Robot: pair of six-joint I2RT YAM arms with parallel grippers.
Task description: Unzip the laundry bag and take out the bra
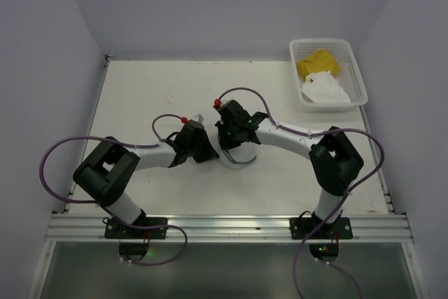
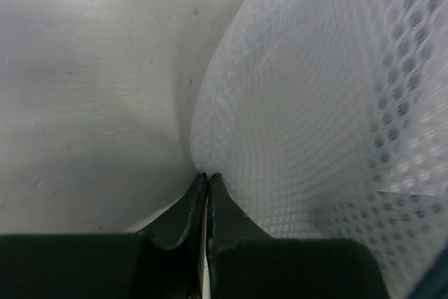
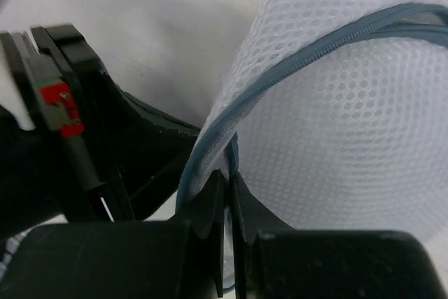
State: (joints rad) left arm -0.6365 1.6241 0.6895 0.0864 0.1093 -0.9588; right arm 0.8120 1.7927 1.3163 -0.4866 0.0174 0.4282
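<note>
Laundry bag (image 1: pixel 238 155) on surface (image 1: pixel 161 89); left fingers (image 2: pixel 208 181) pinched tight on its mesh, right fingers (image 3: pixel 227 180) pinched tight at its grey zipper (image 3: pixel 280 68) seam

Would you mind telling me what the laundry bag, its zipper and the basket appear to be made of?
The laundry bag looks like soft white synthetic mesh, matte and translucent, with regular round holes. Its zipper seems grey-blue fabric tape; the teeth material is unclear. The basket looks like rigid white plastic lattice, judging by its gridded walls.
</note>
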